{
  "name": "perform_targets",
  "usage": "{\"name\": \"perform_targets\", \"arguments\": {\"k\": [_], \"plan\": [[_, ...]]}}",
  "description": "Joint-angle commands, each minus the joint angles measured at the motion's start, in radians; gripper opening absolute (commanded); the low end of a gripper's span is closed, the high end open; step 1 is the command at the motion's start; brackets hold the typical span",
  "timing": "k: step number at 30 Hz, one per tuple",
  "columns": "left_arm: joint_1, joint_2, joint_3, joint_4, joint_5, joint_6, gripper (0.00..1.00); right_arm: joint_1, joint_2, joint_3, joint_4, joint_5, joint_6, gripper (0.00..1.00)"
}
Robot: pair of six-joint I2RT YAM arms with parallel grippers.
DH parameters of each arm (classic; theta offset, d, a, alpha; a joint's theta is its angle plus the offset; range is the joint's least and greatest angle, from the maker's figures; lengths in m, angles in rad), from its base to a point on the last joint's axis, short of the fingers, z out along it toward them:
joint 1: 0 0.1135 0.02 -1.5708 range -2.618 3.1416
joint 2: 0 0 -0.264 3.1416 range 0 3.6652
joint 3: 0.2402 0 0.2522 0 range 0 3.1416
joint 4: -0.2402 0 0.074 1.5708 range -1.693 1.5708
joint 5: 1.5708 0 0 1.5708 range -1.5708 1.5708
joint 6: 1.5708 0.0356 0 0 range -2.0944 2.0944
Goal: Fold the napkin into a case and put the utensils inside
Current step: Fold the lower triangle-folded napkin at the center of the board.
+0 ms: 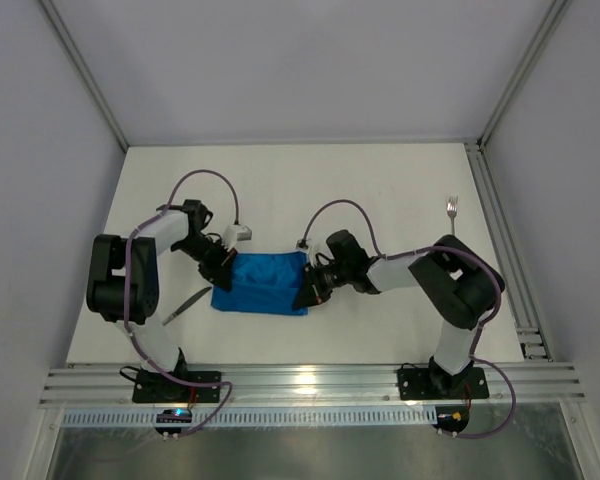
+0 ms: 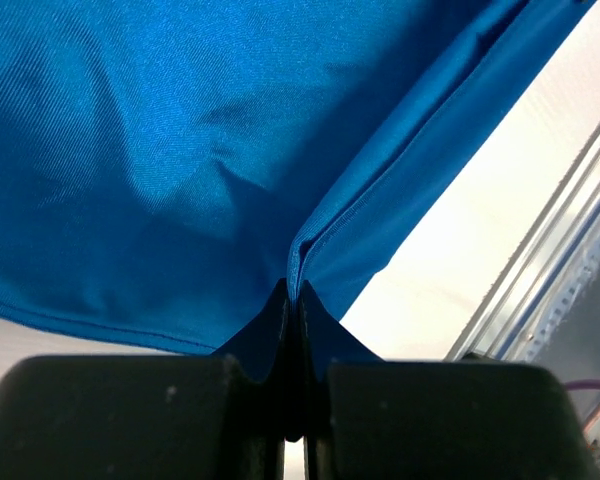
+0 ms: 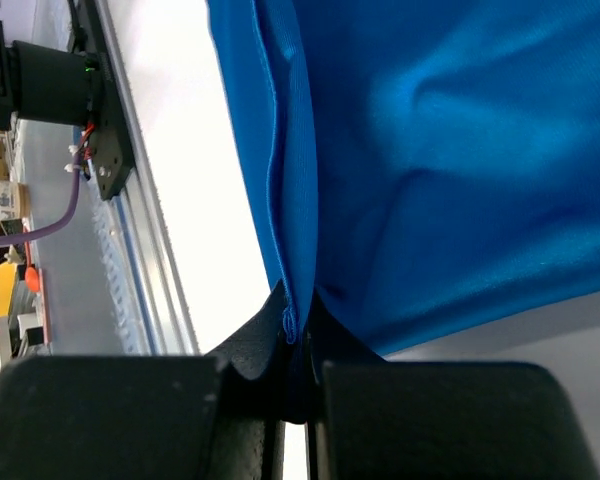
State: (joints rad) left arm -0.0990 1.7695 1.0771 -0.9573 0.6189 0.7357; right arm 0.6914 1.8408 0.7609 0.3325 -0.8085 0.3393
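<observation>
The bright blue napkin (image 1: 262, 283) lies folded in a doubled layer at the table's middle, stretched between both grippers. My left gripper (image 1: 224, 279) is shut on its left edge; the left wrist view shows the hemmed cloth (image 2: 180, 160) pinched between the fingers (image 2: 325, 330). My right gripper (image 1: 306, 293) is shut on its right corner; the right wrist view shows the cloth (image 3: 430, 150) clamped by the fingers (image 3: 255, 335). The silver fork (image 1: 452, 213) lies at the far right. The dark grey knife (image 1: 183, 304) lies left of the napkin, beside the left arm.
An aluminium rail (image 1: 300, 382) runs along the near table edge, and another rail (image 1: 505, 250) along the right side. White walls enclose the table. Purple cables (image 1: 205, 185) loop above both arms.
</observation>
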Motion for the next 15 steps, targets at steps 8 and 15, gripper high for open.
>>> {"name": "perform_targets", "arguments": {"k": [8, 15], "plan": [[-0.031, -0.081, -0.003, 0.015, 0.013, -0.081, 0.00, 0.004, -0.161, -0.111, -0.091, -0.057, 0.074, 0.04], [-0.031, 0.014, 0.060, 0.077, -0.050, -0.147, 0.05, -0.061, -0.029, -0.052, -0.081, -0.063, 0.063, 0.04]]}}
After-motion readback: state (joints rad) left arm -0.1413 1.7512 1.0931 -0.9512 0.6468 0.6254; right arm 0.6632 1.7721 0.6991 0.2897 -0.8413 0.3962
